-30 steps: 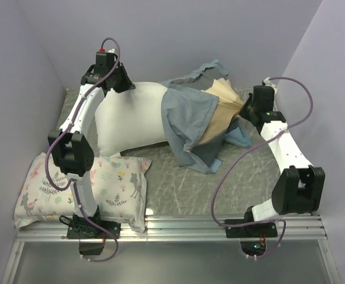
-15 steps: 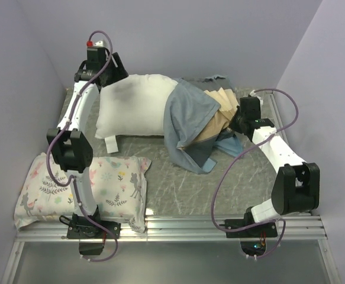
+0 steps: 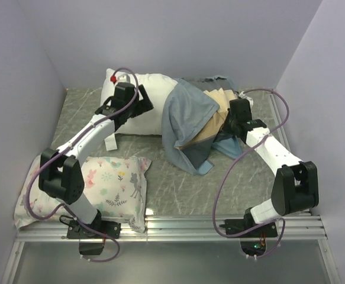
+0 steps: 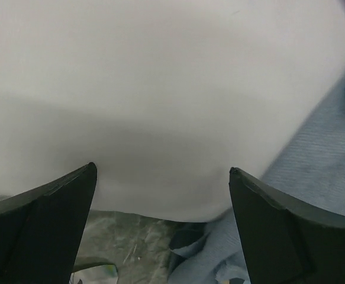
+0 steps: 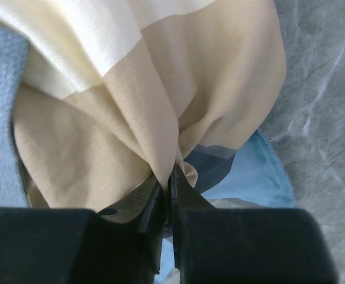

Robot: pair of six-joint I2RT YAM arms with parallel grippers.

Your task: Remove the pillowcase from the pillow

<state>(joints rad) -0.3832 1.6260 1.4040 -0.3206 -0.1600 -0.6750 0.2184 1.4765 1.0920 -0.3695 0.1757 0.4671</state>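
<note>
The plain white pillow (image 3: 155, 94) lies along the back of the table, its right end still inside the pillowcase (image 3: 187, 115). This blue-grey cover is bunched up, showing a tan and cream striped face (image 5: 160, 89). My left gripper (image 3: 145, 106) hovers over the pillow's near side. Its fingers stand wide open with nothing between them, and the pillow (image 4: 160, 89) fills that wrist view, with the pillowcase (image 4: 329, 160) at the right. My right gripper (image 3: 227, 122) is at the pillowcase's right side. Its jaws (image 5: 170, 180) are pinched on a fold of the tan fabric.
A white pillow printed with flowers and animals (image 3: 110, 183) lies at the near left, beside the left arm's base. Lilac walls close in the left, back and right. A metal rail (image 3: 178, 228) runs along the front edge. The pillow's white tag (image 3: 112, 144) rests on the mat.
My left gripper opened, let go of the pillow and swung right and nearer over it. The pillow dropped flat at the back. My right gripper drifted left and down with the fabric.
</note>
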